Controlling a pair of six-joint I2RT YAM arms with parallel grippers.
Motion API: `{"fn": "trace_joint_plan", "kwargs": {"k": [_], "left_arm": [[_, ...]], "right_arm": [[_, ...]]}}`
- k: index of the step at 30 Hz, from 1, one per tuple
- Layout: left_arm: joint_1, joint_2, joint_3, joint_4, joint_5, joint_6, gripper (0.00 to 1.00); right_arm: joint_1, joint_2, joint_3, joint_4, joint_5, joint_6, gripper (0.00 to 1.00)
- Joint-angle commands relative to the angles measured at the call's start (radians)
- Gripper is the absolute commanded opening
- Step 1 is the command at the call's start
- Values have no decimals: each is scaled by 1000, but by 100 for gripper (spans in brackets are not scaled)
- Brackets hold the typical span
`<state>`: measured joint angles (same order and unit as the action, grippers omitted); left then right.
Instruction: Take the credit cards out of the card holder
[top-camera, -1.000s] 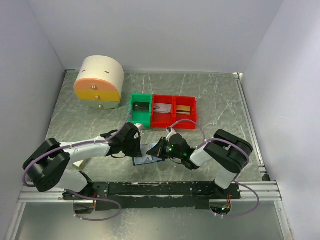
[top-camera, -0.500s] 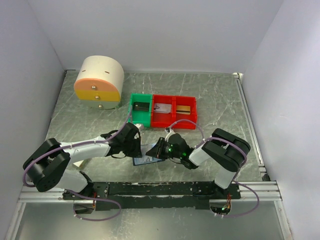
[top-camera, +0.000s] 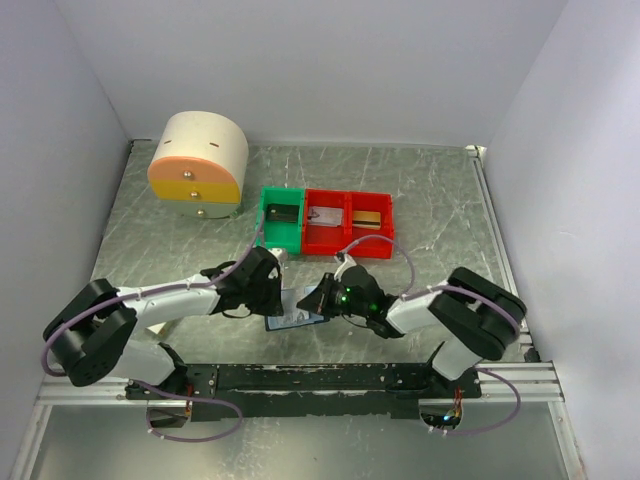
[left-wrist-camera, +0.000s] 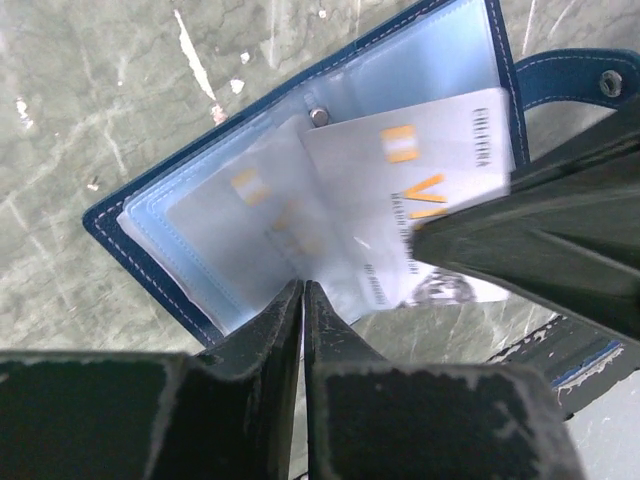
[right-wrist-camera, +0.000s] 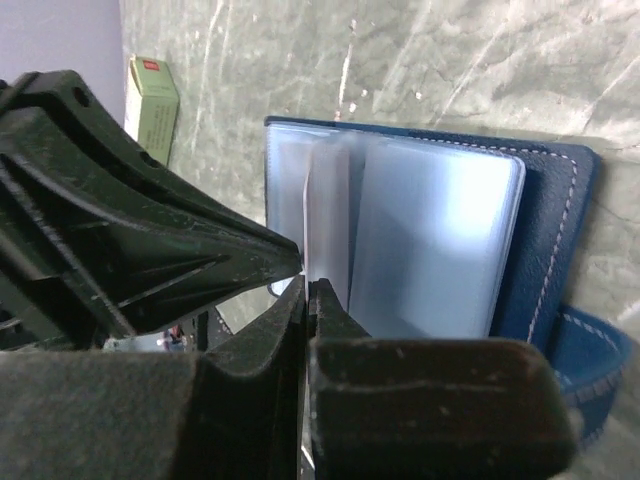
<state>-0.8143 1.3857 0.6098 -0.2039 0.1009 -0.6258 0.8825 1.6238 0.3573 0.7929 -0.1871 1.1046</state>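
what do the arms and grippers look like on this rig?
Left arm and right arm: white links, bulky black joints, pale lilac cables looped alongside. A green light glows on the right wrist. Left gripper and right gripper: matt black, scuffed fingers tapering to wedge tips.

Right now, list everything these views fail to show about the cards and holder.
Left wrist: the right gripper covers part of the credit card; its print is blurred.
Right wrist: the left gripper hides the card holder's lower left corner.
Top external: both grippers cover the card holder; cards too small.
Cloudy sleeves hide how many cards they hold.
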Motion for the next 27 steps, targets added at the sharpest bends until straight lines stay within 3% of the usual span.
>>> {"fn": "trace_joint_plan", "kwargs": {"k": [1,8,13,17,20,27], "left_arm": [[-8,-59,-13,-37,-60,3,18],[-11,-167,-21,-53,-88,7,31],[-11,-284,29,-160,-164,19,48],[-11,-387,82,-263,-242,13,72],[-9,-437,136,-295,-270,21,99],[-8,-396,355,-561,-542,115,100]], "right_arm": [[-5,-160,-12,-152,82,-105,0],[-1,-376,17,-440,168,-241,0],[27,-445,25,-468,181,-308,0],[106,-472,46,-456,243,-386,0],[196,-476,62,-434,337,-450,0],[342,-522,54,-384,538,-639,0]]}}
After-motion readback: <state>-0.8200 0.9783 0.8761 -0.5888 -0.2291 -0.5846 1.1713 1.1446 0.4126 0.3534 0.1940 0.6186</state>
